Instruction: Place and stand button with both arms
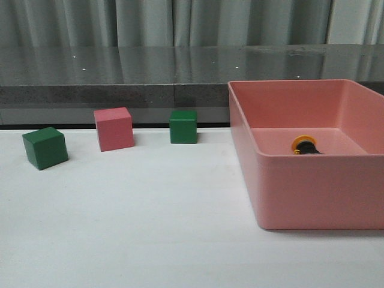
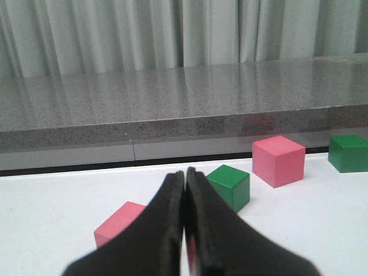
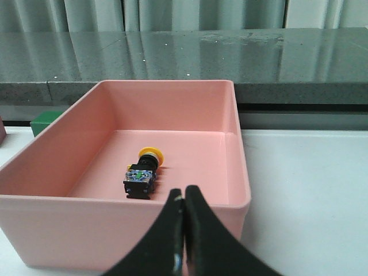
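Observation:
The button (image 3: 144, 171) lies on its side on the floor of the pink bin (image 3: 241, 172), its yellow cap away from the right wrist camera and its blue-clear base toward it. In the front view only its yellow cap and black body (image 1: 305, 146) show over the bin's near wall (image 1: 318, 192). My right gripper (image 3: 184, 195) is shut and empty, just outside the bin's near wall. My left gripper (image 2: 184, 175) is shut and empty, well above the white table, in front of a green cube (image 2: 230, 185). Neither arm shows in the front view.
A green cube (image 1: 45, 147), a pink cube (image 1: 114, 128) and a second green cube (image 1: 183, 126) stand along the table's far left. The left wrist view also shows two pink cubes (image 2: 278, 160) (image 2: 118, 228) and a far green cube (image 2: 348, 152). A grey stone ledge (image 1: 120, 84) runs behind.

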You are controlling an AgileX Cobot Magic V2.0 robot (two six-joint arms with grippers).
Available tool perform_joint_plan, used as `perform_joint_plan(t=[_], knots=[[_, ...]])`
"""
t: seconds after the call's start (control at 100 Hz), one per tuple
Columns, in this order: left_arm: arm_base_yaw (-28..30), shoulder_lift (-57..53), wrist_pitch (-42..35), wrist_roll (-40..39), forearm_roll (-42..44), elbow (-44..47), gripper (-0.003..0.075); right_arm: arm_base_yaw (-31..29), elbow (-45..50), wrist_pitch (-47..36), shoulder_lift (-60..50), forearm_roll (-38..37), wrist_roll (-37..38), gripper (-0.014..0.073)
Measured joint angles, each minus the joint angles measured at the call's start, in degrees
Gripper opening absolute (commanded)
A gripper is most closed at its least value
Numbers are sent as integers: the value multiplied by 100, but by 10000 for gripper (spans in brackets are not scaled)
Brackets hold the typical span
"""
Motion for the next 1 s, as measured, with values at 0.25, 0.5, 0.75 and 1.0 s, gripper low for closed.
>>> perform_joint_plan(t=[0.25, 0.5, 0.75, 1.0], knots=[[0, 0, 0, 0, 0, 0, -20, 0, 0, 0, 0, 0, 0, -114], [0, 0, 0, 0, 0, 0, -20, 0, 0, 0, 0, 0, 0, -114], [0, 0, 0, 0, 0, 0, -19, 0, 4, -621, 0, 135, 237, -114], [0, 0, 0, 0, 0, 0, -20, 0, -1318, 849, 278, 476, 722, -114]])
